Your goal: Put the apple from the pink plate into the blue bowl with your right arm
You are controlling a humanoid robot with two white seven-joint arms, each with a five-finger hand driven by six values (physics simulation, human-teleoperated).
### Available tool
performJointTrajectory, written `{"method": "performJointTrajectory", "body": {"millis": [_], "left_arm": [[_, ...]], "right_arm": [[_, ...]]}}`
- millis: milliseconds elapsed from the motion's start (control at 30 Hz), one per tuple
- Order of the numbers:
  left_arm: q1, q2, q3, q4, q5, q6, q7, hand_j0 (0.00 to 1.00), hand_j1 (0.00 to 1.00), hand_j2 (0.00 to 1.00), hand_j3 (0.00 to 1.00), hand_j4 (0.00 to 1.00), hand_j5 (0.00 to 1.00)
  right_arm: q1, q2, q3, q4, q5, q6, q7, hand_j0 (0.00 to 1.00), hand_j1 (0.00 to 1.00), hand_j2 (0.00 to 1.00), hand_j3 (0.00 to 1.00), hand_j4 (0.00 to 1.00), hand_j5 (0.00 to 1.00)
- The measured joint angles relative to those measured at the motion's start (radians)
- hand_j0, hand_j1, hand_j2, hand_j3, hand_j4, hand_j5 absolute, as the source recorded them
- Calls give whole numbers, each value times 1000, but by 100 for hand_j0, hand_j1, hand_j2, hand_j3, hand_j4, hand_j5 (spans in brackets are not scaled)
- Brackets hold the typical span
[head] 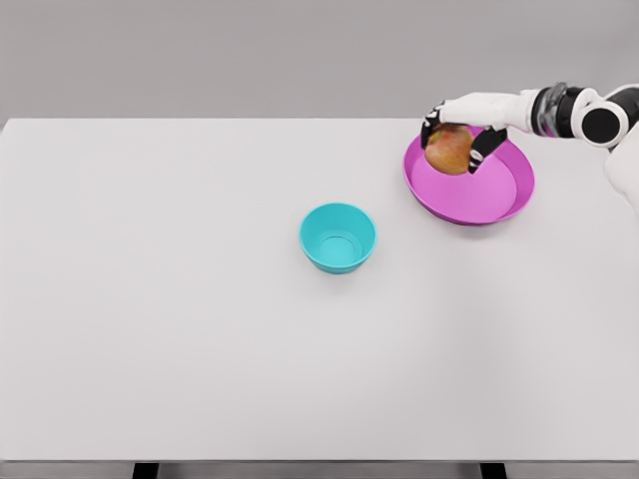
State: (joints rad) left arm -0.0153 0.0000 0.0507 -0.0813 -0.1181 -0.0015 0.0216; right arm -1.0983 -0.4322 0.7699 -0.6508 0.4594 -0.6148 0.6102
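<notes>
A red-yellow apple (449, 150) sits within the curled fingers of my right hand (457, 132), over the far-left rim of the pink plate (479, 195). The hand reaches in from the right edge, fingers wrapped around the fruit from above and both sides. I cannot tell whether the apple still touches the plate. The blue bowl (337, 238) stands with nothing in it near the table's middle, well to the left and nearer than the plate. My left arm does not show.
A white table (180, 319) spans the whole view, its far edge just behind the plate. A grey wall lies beyond it.
</notes>
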Motion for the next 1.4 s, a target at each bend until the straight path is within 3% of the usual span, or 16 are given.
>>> {"method": "performJointTrajectory", "body": {"millis": [300, 533, 733, 933, 1400], "left_arm": [[0, 0, 0, 0, 0, 0, 0, 100, 100, 100, 100, 100, 100], [0, 0, 0, 0, 0, 0, 0, 100, 100, 100, 100, 100, 100], [0, 0, 0, 0, 0, 0, 0, 100, 100, 100, 100, 100, 100], [0, 0, 0, 0, 0, 0, 0, 100, 100, 100, 100, 100, 100], [0, 0, 0, 0, 0, 0, 0, 100, 100, 100, 100, 100, 100]], "right_arm": [[3, -1, -1, -132, -5, 1, 1, 47, 47, 47, 47, 47, 47], [11, -2, -1, -179, -5, 1, 2, 47, 47, 47, 47, 47, 47], [35, -39, 1, -289, -6, 1, 2, 47, 47, 47, 47, 47, 47], [43, -51, 4, -340, -4, 1, 2, 47, 47, 47, 47, 47, 47], [92, -104, 36, -550, -3, 1, 2, 47, 47, 47, 47, 47, 47]]}}
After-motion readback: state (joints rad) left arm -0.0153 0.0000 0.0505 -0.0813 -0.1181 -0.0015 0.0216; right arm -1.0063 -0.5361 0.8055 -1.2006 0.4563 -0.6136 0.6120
